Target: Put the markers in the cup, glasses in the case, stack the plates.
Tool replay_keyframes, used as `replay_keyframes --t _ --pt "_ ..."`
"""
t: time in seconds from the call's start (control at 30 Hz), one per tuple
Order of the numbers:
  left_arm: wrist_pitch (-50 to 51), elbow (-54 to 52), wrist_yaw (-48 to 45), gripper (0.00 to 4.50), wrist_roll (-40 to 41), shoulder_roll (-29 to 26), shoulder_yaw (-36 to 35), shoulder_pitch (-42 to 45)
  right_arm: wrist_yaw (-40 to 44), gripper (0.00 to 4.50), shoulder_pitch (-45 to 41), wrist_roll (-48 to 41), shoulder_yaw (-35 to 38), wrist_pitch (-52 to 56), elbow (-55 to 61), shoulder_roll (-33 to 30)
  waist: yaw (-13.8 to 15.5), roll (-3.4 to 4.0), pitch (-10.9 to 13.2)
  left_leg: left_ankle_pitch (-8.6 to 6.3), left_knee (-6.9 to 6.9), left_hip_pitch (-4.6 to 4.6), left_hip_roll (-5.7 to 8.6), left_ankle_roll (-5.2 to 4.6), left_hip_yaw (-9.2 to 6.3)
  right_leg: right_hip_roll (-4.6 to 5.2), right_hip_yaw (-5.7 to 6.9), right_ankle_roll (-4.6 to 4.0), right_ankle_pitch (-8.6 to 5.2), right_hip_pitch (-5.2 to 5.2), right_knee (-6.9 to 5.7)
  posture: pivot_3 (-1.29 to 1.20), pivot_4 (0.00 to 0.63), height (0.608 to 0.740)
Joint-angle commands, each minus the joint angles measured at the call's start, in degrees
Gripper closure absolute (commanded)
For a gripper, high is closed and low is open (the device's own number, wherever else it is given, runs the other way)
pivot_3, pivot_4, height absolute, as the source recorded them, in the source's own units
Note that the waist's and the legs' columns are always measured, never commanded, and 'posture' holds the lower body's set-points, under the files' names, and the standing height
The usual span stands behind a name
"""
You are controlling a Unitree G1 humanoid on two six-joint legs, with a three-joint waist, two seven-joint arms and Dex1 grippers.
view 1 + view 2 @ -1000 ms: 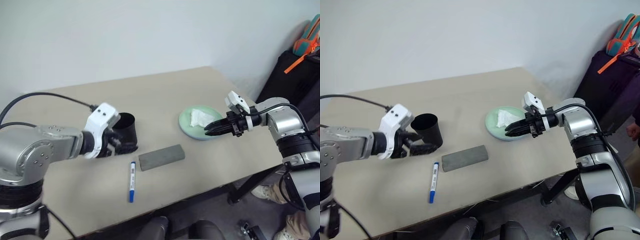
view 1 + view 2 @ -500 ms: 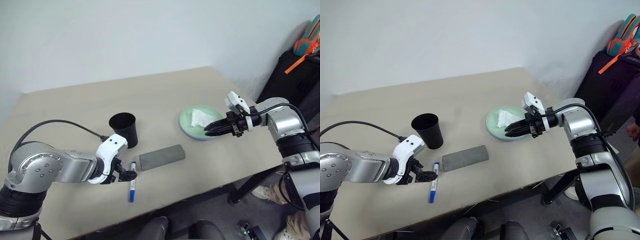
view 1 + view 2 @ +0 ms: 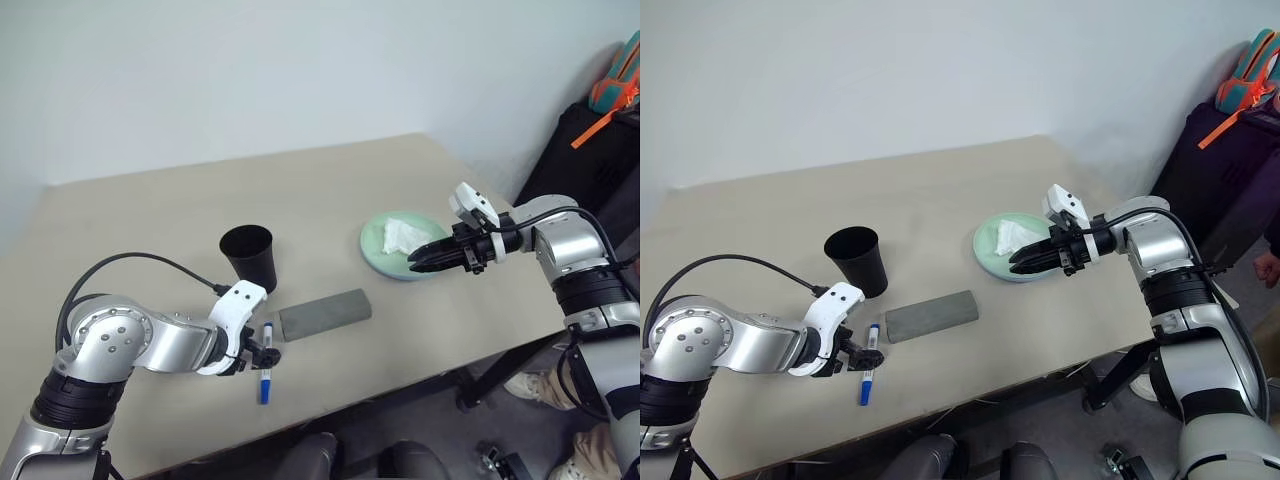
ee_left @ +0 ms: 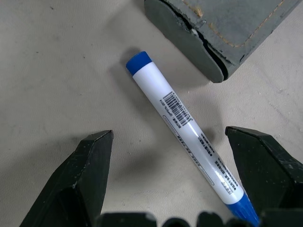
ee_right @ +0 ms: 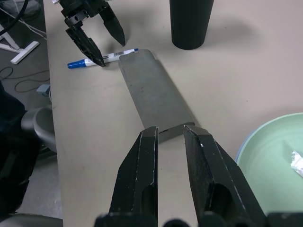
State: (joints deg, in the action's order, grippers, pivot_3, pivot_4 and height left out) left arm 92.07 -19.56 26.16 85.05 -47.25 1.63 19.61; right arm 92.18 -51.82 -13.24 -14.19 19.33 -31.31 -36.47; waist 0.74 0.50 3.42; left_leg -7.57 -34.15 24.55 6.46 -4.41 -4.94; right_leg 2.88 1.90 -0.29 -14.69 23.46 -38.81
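Marker (image 4: 187,135), the blue-capped one, is the step in hand: it is lying flat on the surface (image 3: 330,190) just beside the near-left end of the case (image 3: 324,314), one blue end nearly touching that end, the other pointing away toward the surface's near edge.

Taking the case as landmark and going down in size: the surface is carrying everything. The green plate (image 3: 378,250) is sitting well off to the case's right with a crumpled tissue (image 3: 400,235) in it. The case itself is lying closed. The cup (image 3: 248,256) is standing upright just behind the case's left end.

The left gripper (image 4: 173,177) is hanging spread wide over the marker, one finger on each side of the barrel, not touching it. The right gripper (image 5: 170,158) is hovering by the plate's near rim, nearly clenched with a slim gap, carrying nothing.

Judging from this, the next move calls for sinking a little, pinching across the barrel, then lifting and tipping the marker into the cup.

Writing: the barrel is bearing a barcode and a line of small print, too fine to read.
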Motion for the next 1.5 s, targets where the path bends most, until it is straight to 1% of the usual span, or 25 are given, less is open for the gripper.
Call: replay_keyframes --t 0.03,0.33,0.53,0.67,0.83,1.0,1.13,1.3,1.33,1.43,1.5 --pt "0.4 0.5 1.5 1.4 0.9 -0.3 0.8 0.6 0.2 3.56 -1.9 -0.2 1.4 -0.3 1.2 0.1 0.0 0.01 0.0 0.0 0.0 0.0 0.0 0.0 0.0 0.0 0.0 0.0 0.0 0.0 0.0 0.0 0.0 0.735" --pt "0.4 1.0 1.1 4.4 1.3 -2.5 1.9 1.9 0.0 3.56 -1.9 -0.1 1.5 -0.5 1.1 0.5 0.0 0.01 0.0 0.0 -0.01 0.02 0.0 0.0 0.03 0.02 -0.01 0.0 0.0 0.0 0.03 0.0 0.0 0.735" --pt "0.4 1.4 0.9 4.41 0.4 -3.0 2.2 2.5 0.0 3.56 -2.0 -0.1 1.7 -0.5 1.0 0.5 0.0 0.01 0.0 0.0 0.0 0.01 0.0 0.0 0.03 0.01 -0.01 0.0 0.0 0.01 0.03 0.0 0.0 0.735" --pt "0.4 1.1 -1.5 4.41 0.5 -4.8 2.0 3.5 0.1 3.56 -2.0 0.0 1.7 -0.5 1.0 0.4 0.0 0.01 0.0 0.0 0.0 0.01 0.0 0.0 0.03 0.01 -0.01 0.0 0.0 0.01 0.03 0.0 0.0 0.735" --pt "0.4 0.7 -8.1 4.41 -1.2 -9.6 0.7 7.4 0.1 3.56 -2.4 0.2 1.7 -0.6 0.6 0.5 0.0 0.0 0.0 0.0 0.0 0.04 0.0 0.0 0.02 0.02 0.02 -0.01 0.0 0.03 0.02 0.0 0.0 0.735" --pt "-1.9 -1.3 -17.1 4.41 -4.2 -12.4 -2.1 10.6 0.1 3.56 -2.7 0.3 1.7 -0.8 0.1 0.7 0.0 0.01 0.0 0.0 0.02 0.04 0.0 0.0 0.04 0.01 0.0 0.0 -0.01 0.05 0.03 0.0 0.0 0.735" --pt "-11.5 -5.4 -28.5 4.41 -8.6 -11.5 -6.7 11.4 0.0 3.56 -2.9 0.3 1.6 -0.8 0.0 1.0 0.0 0.0 0.0 0.0 0.04 0.06 0.0 0.0 0.05 0.03 0.0 -0.01 -0.01 0.07 0.05 0.0 0.0 0.735" --pt "-24.3 -6.0 -41.4 4.41 -12.5 -6.8 -12.3 10.5 -0.1 3.56 -3.0 0.3 1.6 -0.9 0.0 1.2 0.0 0.01 0.0 0.0 0.1 0.05 0.0 0.0 0.12 0.05 -0.05 -0.02 -0.01 0.1 0.08 0.0 0.0 0.735" --pt "-26.5 -5.3 -42.7 4.41 -13.6 -5.8 -13.1 10.9 -0.1 3.56 -3.0 0.3 1.6 -0.9 0.0 1.2 0.0 0.01 0.0 0.0 0.1 0.05 0.0 0.0 0.12 0.05 -0.05 -0.02 -0.01 0.1 0.08 0.0 0.0 0.735" --pt "-36.8 -0.1 -41.6 4.41 -22.8 -0.5 -14.5 12.9 -0.1 3.56 -3.2 0.3 1.7 -0.9 -0.1 1.3 0.0 0.0 0.0 0.0 0.11 0.04 0.0 0.0 0.12 0.05 -0.04 -0.02 -0.01 0.08 0.08 0.0 0.0 0.735" --pt "-42.0 2.6 -42.3 4.41 -27.9 2.1 -14.3 13.2 -0.2 3.56 -3.2 0.3 1.7 -0.9 -0.2 1.4 0.0 0.0 0.0 0.0 0.1 0.03 0.0 0.0 0.11 0.05 -0.03 -0.05 0.01 0.07 0.08 0.0 0.0 0.735"
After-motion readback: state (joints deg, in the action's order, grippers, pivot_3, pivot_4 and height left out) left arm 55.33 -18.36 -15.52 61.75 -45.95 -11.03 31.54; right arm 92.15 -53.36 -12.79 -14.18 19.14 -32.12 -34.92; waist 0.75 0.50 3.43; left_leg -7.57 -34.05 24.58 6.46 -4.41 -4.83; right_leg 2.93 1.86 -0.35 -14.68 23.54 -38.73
